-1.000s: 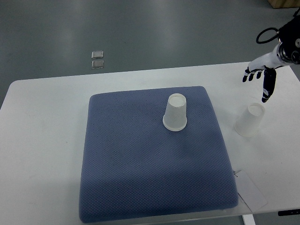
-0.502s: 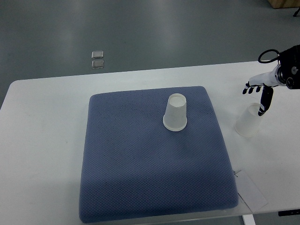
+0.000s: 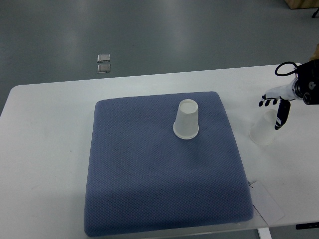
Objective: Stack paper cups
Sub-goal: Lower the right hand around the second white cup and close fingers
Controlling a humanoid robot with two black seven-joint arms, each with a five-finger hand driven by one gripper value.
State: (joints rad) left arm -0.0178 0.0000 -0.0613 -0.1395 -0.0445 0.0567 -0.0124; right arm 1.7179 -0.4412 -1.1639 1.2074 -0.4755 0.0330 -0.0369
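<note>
One white paper cup (image 3: 186, 120) stands upside down on the blue pad (image 3: 149, 174), near its back right. A second upside-down paper cup (image 3: 262, 130) stands on the white table to the right of the pad. My right hand (image 3: 274, 108) comes in from the right edge and hovers at this cup's top, fingers spread. Its thumb (image 3: 281, 115) hangs down over the cup's right side and the other fingers reach behind it. The hand holds nothing. The left arm is out of view.
The white table (image 3: 45, 149) carries the pad. A sheet of paper (image 3: 266, 201) lies at the pad's front right corner. Two small clear squares (image 3: 103, 62) lie on the floor beyond the table's back edge.
My right hand has come down and toward me, from behind and above the right cup to its top, with the thumb now over the cup. Both cups stay in place.
</note>
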